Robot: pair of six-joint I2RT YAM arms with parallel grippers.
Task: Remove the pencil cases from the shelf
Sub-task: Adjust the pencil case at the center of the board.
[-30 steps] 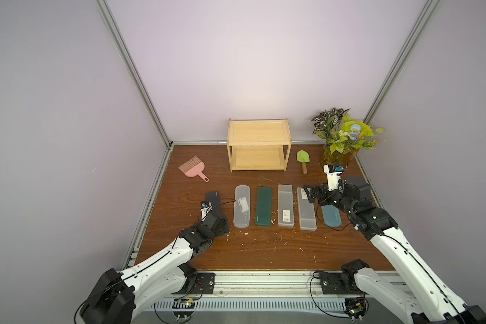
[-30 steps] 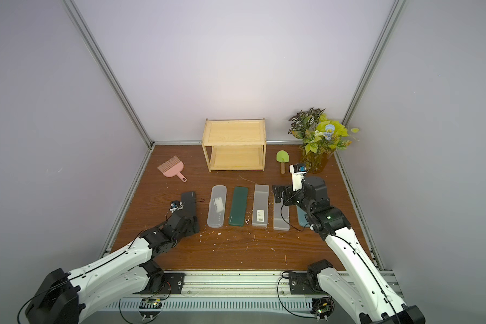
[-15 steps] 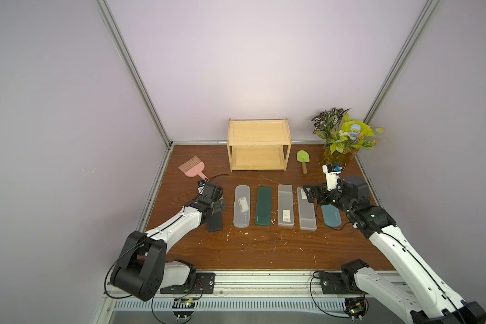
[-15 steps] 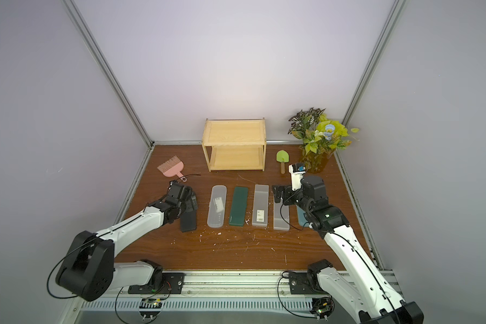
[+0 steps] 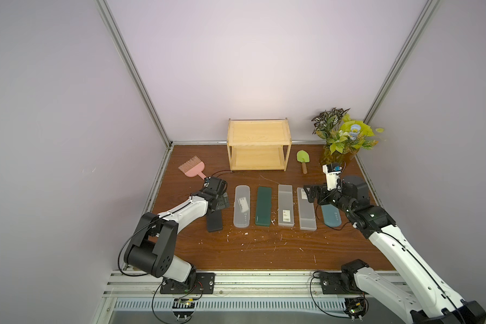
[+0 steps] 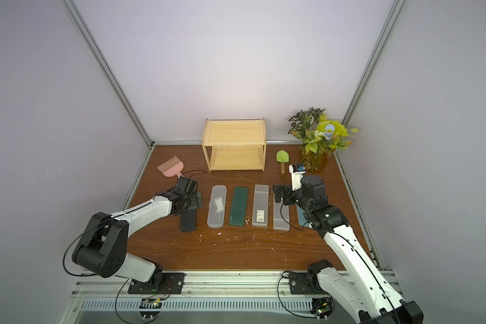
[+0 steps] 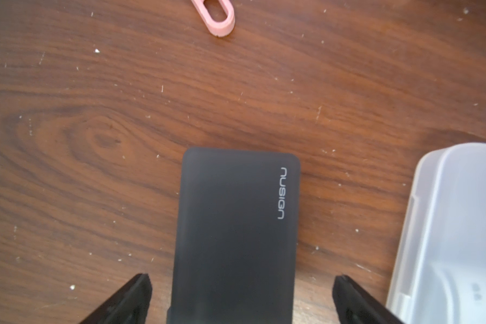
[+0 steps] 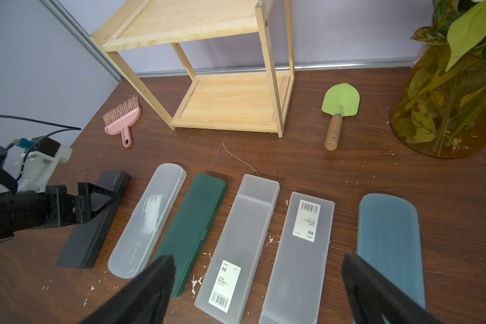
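Note:
The light wooden shelf (image 5: 257,134) stands at the back with both boards bare. The pencil cases lie in a row on the brown table: black (image 5: 214,221), clear (image 5: 242,206), dark green (image 5: 263,206), two frosted grey (image 5: 286,204) (image 5: 306,209) and teal (image 5: 331,216). My left gripper (image 7: 240,280) is open and hovers over the far end of the black case (image 7: 236,224); its fingers stand clear of both sides. My right gripper (image 8: 258,261) is open above the grey cases (image 8: 300,252) and holds nothing.
A pink brush (image 5: 192,168) lies at the back left, close to my left wrist. A green trowel (image 5: 303,158) lies right of the shelf. A plant in an amber vase (image 5: 338,140) fills the back right corner. Walls close in on three sides.
My left arm swung back towards the pink brush and the black case stayed flat beside the clear one. The arm's jaws stayed open and held nothing. The right arm barely moved.

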